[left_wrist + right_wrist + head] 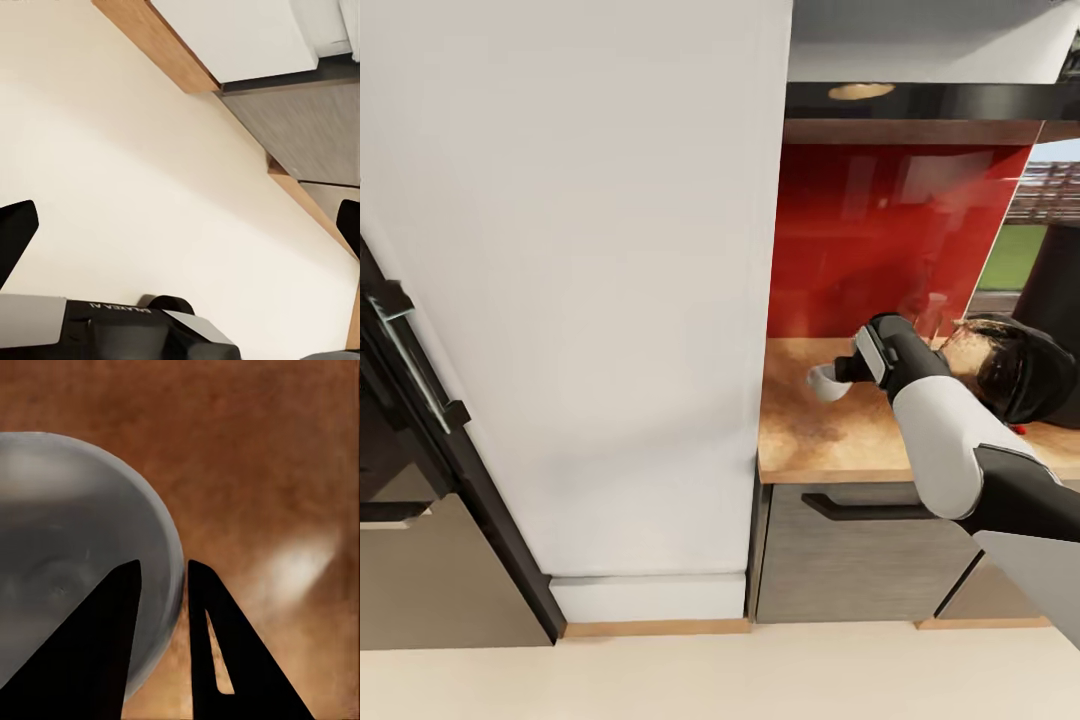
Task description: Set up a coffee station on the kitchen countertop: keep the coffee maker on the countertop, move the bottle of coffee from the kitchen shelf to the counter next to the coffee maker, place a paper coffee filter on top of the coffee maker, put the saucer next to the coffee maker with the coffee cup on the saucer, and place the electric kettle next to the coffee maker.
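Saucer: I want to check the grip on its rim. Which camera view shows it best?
The right wrist view: the saucer looms close, its rim pinched between the right gripper's jaws. The head view gives just a small white sliver of it over the countertop. The left wrist view faces the floor.

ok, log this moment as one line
right gripper: pinching rim of round white saucer | over: beige wood-look countertop | left gripper: open, over floor

My right arm (950, 440) is glossy white along the forearm with black joint housings and a grey-faced wrist module, its fingers (225, 652) flat black tapered blades, one slotted, while my left wrist block (112, 334) is black and grey.
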`<state>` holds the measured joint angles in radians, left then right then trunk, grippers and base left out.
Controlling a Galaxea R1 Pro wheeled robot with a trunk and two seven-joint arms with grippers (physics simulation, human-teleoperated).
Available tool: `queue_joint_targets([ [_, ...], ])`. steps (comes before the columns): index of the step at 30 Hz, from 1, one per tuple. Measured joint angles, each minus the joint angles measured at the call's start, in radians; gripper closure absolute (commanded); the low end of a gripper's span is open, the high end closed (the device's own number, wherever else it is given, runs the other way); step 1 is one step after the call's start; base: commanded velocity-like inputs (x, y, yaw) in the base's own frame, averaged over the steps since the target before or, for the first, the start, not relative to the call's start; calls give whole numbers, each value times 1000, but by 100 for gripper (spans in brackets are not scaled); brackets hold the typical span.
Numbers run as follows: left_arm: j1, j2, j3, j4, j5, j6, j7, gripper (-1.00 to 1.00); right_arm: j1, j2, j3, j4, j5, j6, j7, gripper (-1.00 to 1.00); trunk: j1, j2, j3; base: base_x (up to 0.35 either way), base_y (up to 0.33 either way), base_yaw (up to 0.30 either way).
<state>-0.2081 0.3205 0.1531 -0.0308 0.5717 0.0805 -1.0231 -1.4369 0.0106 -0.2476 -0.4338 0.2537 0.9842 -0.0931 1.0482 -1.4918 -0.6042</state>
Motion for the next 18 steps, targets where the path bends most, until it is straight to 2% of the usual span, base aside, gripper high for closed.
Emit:
queue_joint_targets([
  [4, 0, 0, -1, 0, 0, 0, 0, -100, -4, 0, 2, -23, -5, 1, -26, 100, -15, 28, 13, 0, 0, 0],
  [9, 0, 0, -1, 0, 0, -1, 1, -100, -9, 7, 7, -33, -13, 1, -54, 100, -15, 28, 13, 0, 0, 0],
  [14, 0, 0, 0, 0, 0, -1, 1, -100, -9, 39, 8, -75, -16, 3, -67, 100, -15, 28, 13, 0, 0, 0],
  [18, 0, 0, 0, 0, 0, -1, 1, -100, -9, 46, 9, -79, -14, 4, -68, 100, -15, 28, 13, 0, 0, 0],
])
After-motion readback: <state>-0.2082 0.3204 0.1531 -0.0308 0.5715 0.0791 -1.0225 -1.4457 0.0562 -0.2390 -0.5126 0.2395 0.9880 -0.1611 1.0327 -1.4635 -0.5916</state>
